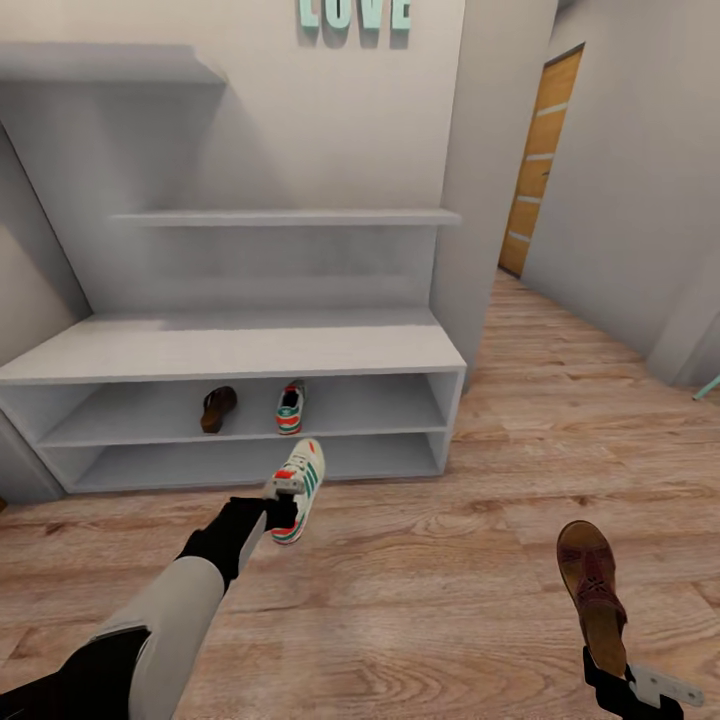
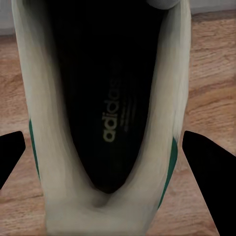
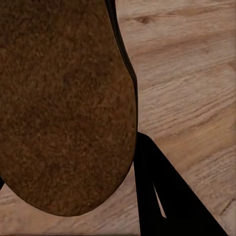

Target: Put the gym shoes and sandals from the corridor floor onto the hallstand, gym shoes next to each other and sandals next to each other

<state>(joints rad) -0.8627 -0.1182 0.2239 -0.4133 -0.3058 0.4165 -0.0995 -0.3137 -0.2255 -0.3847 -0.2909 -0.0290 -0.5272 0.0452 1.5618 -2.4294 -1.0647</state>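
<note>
One gym shoe (image 1: 301,487) hangs toe-forward just in front of the hallstand (image 1: 230,350), with my left gripper (image 1: 282,508) shut on its heel. In the left wrist view the shoe's dark insole (image 2: 105,98) sits between my two black fingers (image 2: 204,182). My right gripper (image 1: 606,668) is shut on the heel end of a brown sandal (image 1: 592,585), held over the corridor floor (image 1: 430,590) at the lower right. Its tan footbed (image 3: 64,103) looms close in the right wrist view, beside one finger (image 3: 155,194). The other sandal (image 1: 217,408) and gym shoe (image 1: 290,407) rest on the hallstand's upper open shelf, a small gap between them.
A grey wall column (image 1: 480,200) stands at the hallstand's right end. The corridor runs back on the right to a wooden door (image 1: 540,160). The bench top (image 1: 330,350) and the lowest shelf (image 1: 380,462) are bare. Teal letters (image 1: 355,15) hang on the wall.
</note>
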